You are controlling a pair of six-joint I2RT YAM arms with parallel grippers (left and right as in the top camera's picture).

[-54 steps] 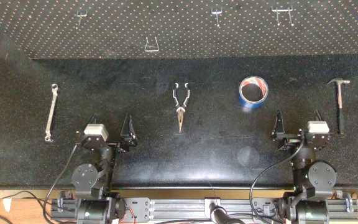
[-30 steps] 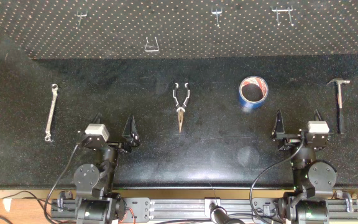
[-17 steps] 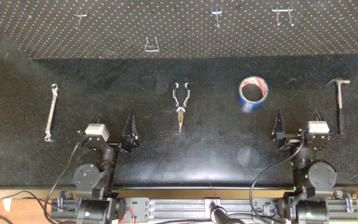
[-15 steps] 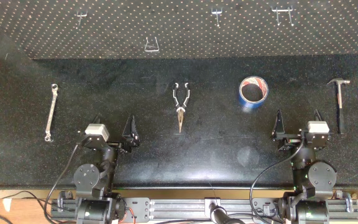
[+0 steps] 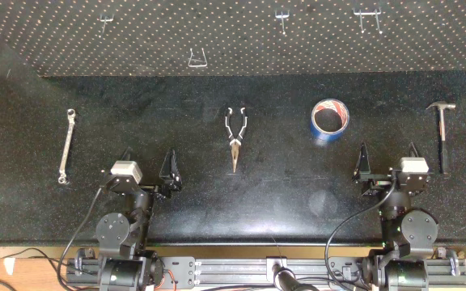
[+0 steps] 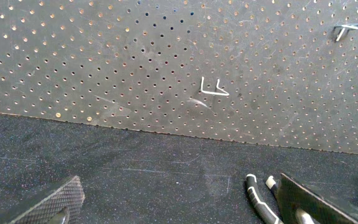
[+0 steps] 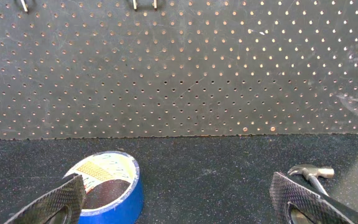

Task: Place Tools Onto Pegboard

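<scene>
Four tools lie on the black table: a wrench at the left, needle-nose pliers in the middle, a blue tape roll and a hammer at the right. The pegboard stands behind them with bare wire hooks. My left gripper is open near the front, between the wrench and the pliers. Its wrist view shows the pliers' handles and a hook. My right gripper is open in front of the tape roll and the hammer.
More hooks hang high on the pegboard. The black mat runs to the front edge, where both arm bases stand. Cables trail below the bases.
The left arm has turned very slightly to the right since the earliest frame. The tools and the right arm have not moved.
</scene>
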